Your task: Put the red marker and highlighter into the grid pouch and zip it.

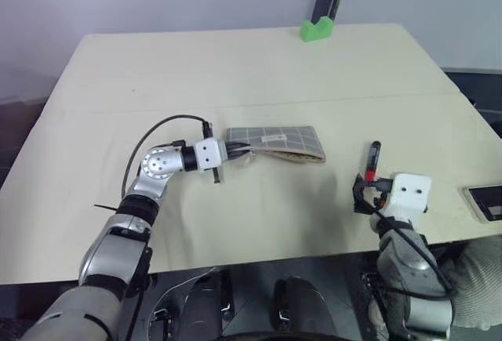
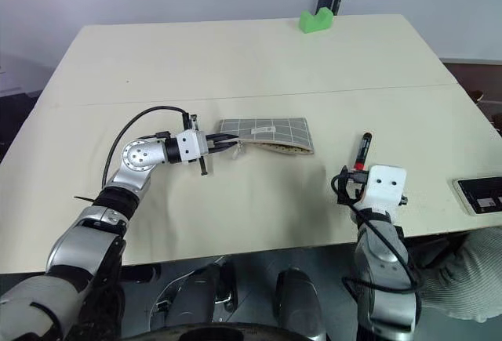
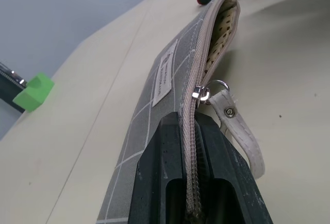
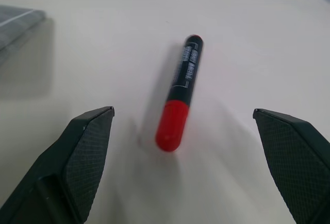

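Red marker (image 4: 180,93) lies on bench (image 1: 235,74) straight ahead of right pincer (image 4: 191,157), jaws spread wide & empty, long axis running away from it, red end nearest. Left pincer (image 3: 192,183) clenched on grid pouch (image 1: 276,143) edge, mouth part-open, well apart to marker's left.

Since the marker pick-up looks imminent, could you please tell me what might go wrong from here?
1. The slim red-and-black marker lies loose on the bare beige table between the open right tool; an uneven close could roll it away.
2. The left tool pinches only one end of the grey grid fabric pouch, whose mouth gapes narrowly; insertion may snag.
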Tool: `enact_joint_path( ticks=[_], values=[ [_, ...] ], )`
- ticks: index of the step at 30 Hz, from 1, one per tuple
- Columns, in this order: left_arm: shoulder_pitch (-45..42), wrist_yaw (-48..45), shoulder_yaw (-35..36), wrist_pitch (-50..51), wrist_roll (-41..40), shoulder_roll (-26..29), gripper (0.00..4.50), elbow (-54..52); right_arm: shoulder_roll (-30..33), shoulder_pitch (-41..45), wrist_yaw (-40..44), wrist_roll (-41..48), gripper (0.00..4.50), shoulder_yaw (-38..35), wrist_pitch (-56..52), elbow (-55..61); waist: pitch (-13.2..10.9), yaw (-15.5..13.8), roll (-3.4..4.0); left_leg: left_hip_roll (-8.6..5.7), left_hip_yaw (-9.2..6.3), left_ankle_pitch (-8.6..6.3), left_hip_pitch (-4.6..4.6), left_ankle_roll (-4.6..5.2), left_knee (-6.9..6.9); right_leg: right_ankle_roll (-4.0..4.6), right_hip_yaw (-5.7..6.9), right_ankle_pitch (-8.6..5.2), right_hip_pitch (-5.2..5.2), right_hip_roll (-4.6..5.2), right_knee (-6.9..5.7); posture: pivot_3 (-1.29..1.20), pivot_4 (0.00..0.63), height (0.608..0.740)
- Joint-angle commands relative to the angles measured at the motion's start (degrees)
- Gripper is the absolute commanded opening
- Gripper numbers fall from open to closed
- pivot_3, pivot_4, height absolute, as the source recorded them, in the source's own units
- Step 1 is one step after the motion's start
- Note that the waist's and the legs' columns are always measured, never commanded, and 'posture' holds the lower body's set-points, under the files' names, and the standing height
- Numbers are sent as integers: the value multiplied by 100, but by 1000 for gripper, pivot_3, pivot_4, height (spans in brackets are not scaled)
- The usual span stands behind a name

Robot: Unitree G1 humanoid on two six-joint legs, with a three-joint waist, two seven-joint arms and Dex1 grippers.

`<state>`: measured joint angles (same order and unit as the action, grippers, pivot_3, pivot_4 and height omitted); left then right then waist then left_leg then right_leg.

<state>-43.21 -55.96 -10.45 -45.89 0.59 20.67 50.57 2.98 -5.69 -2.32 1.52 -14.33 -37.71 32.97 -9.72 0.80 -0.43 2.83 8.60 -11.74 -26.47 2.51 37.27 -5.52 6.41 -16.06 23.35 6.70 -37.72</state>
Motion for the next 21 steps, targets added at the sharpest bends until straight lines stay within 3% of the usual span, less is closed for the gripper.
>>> enact_joint_path(
  ticks=[1, 4, 8, 12, 13, 18, 21],
  values=[
    [-78, 83, 32, -110, 5, 16, 0, -72, 24, 328, -10, 310, 4481, -395, -178, -222, 0, -12, 1, 0, 0, 0, 0, 0, 0, 0, 0, 0, 0, 0, 0, 0, 150, 740],
    [-42, 116, 54, -96, 4, 50, 0, -110, 76, 557, 81, 533, 4481, -548, -334, -475, 0, -4, 1, -1, 0, 0, -1, 0, -2, 0, 0, 0, 1, 1, 0, 0, 150, 740],
    [20, 142, 58, -92, -3, 100, 0, -184, 192, 663, 124, 647, 2692, -589, -501, -716, 0, -1, 1, 0, 0, 0, -1, 1, -4, -1, 0, 0, 1, 0, -2, 0, 150, 740],
    [61, 170, 51, -70, -13, 121, 0, -239, 324, 669, 234, 691, 553, -434, -566, -808, 1, -2, 1, -1, 0, 0, 0, 1, -3, -1, 0, 0, 0, 0, -2, 0, 150, 740],
    [64, 176, 51, -63, -17, 120, 0, -247, 359, 676, 252, 700, 263, -422, -561, -805, 0, -2, 1, 0, 0, 0, 0, 1, -2, -1, 0, 0, 0, 0, -2, 0, 150, 740],
    [60, 185, 40, -48, -8, 115, 0, -262, 610, 883, 418, 774, 269, -676, 459, -661, 0, -3, 2, -6, 4, -2, -2, 5, 2, -2, -1, 1, 0, 8, -1, 0, 150, 740],
    [31, 182, 34, -38, -6, 99, 0, -246, 1213, 803, 1417, 780, 269, -241, 1516, -464, -1, -3, 2, -6, 8, -3, -2, 6, 4, -3, -2, 2, 0, 8, -1, 0, 150, 740]
  ],
)
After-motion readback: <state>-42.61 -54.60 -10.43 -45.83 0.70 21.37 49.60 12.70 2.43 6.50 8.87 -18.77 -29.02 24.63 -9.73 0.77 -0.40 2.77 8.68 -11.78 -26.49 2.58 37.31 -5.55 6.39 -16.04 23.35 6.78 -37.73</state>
